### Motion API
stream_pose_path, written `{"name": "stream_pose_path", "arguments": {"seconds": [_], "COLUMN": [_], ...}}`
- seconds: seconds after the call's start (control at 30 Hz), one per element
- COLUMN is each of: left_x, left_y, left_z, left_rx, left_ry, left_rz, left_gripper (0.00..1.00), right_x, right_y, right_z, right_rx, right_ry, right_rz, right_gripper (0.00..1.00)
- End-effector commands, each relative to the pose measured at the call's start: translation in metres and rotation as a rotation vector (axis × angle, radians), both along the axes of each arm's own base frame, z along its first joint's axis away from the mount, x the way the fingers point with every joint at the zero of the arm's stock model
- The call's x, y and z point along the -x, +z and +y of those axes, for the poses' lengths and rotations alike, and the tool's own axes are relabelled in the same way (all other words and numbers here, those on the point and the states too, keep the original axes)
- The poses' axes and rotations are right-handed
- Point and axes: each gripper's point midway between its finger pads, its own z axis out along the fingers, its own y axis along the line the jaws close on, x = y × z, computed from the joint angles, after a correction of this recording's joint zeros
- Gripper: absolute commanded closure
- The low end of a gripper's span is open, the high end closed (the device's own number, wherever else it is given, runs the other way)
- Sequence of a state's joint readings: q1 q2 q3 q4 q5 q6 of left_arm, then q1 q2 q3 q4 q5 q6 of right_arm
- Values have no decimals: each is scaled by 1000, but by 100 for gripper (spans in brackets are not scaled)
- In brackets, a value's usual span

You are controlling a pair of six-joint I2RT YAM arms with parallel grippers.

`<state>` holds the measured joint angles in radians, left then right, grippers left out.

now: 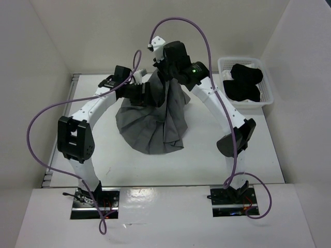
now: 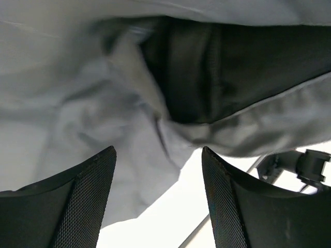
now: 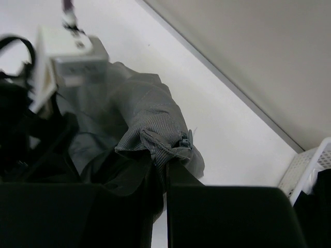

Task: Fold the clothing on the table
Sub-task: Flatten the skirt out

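Observation:
The clothing [image 1: 152, 126] is a grey pleated skirt, lifted by its waistband at the back of the table [image 1: 207, 165], with its hem fanned out on the white surface. My right gripper [image 1: 164, 71] is shut on the waistband beside the zipper [image 3: 186, 140]; the right wrist view shows the ribbed band [image 3: 155, 129] bunched between the fingers of this gripper [image 3: 166, 173]. My left gripper [image 1: 138, 94] is just left of the raised part. Its mesh-padded fingers [image 2: 98, 191] stand open, with a fold of the skirt [image 2: 93, 119] hanging between them over the table [image 2: 170, 217].
A white slatted basket [image 1: 222, 64] at the back right holds a black garment [image 1: 243, 82]; its corner [image 3: 310, 170] shows in the right wrist view. Walls enclose the table on three sides. Purple cables loop over both arms.

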<state>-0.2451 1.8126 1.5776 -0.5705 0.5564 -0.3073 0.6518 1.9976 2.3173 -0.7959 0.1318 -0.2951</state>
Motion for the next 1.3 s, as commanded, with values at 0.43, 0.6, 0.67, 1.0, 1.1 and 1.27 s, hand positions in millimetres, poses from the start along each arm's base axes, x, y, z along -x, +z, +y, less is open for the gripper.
{"name": "stream_pose_path", "arguments": {"seconds": [0.43, 0.6, 0.67, 1.0, 1.1, 1.27], "left_x": [-32, -34, -36, -32, -46, -81], "left_y": [11, 1, -2, -14, 22, 107], "left_z": [-50, -55, -57, -51, -31, 57], "left_rx": [82, 97, 105, 64, 44, 4], "left_ry": [14, 4, -4, -13, 22, 185], "left_rz": [34, 63, 67, 71, -23, -260], "left_gripper": [30, 43, 62, 100, 100, 100], "right_x": [-4, 0, 3, -2, -16, -34], "right_y": [68, 75, 77, 76, 75, 76], "right_z": [-5, -4, -6, -28, -60, -128], "right_rx": [-129, -140, -140, -97, -89, -58], "right_ry": [-43, -24, -24, -96, -170, -315], "right_rz": [-154, -157, -157, -178, -185, -216], "right_gripper": [100, 100, 100, 100, 100, 100]}}
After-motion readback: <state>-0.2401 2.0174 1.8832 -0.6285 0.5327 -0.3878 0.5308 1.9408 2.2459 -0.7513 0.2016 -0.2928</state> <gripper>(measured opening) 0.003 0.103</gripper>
